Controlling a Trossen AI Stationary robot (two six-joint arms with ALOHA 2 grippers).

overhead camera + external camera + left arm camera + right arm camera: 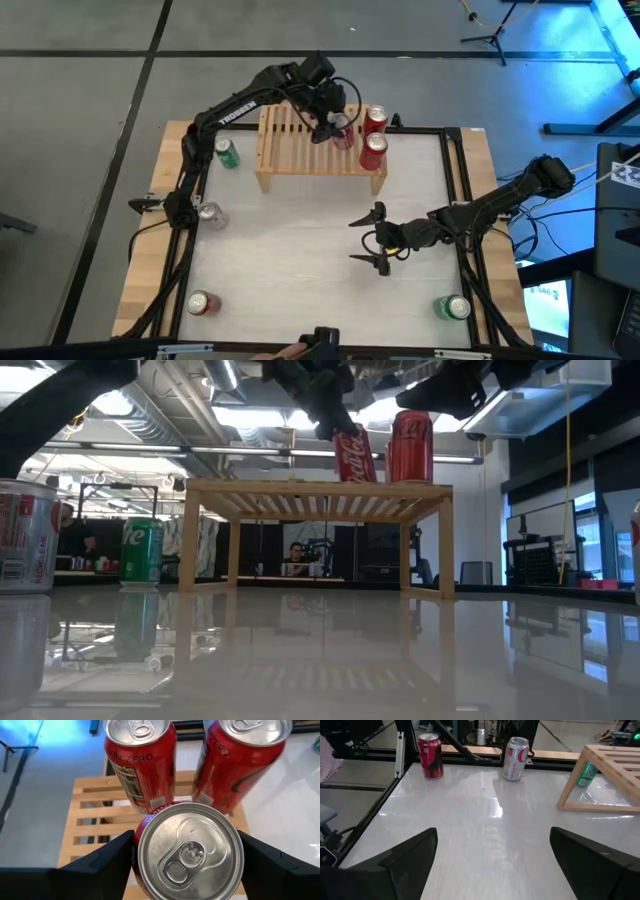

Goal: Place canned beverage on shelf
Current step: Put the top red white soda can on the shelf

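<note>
Red Coke cans (pixel 142 762) crowd the shelf (pixel 290 150) where we see the left tool (pixel 338 128) pinching another tilted Coke can (pixel 187 850); the right tool (pixel 380 240) is spread.

The left gripper (pixel 187 857) holds a tilted red can (pixel 189 851) over the wooden shelf (pixel 290 150). Just beyond its fingers, two upright red cans (pixel 141 762) (pixel 240 760) crowd that end; the slats on the other side lie bare. Ahead of the right gripper's (pixel 492 857) spread fingers, white tabletop (pixel 485 820) lies open.

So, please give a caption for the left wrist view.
Left gripper holds a red can over the shelf, beside two red cans.
</note>
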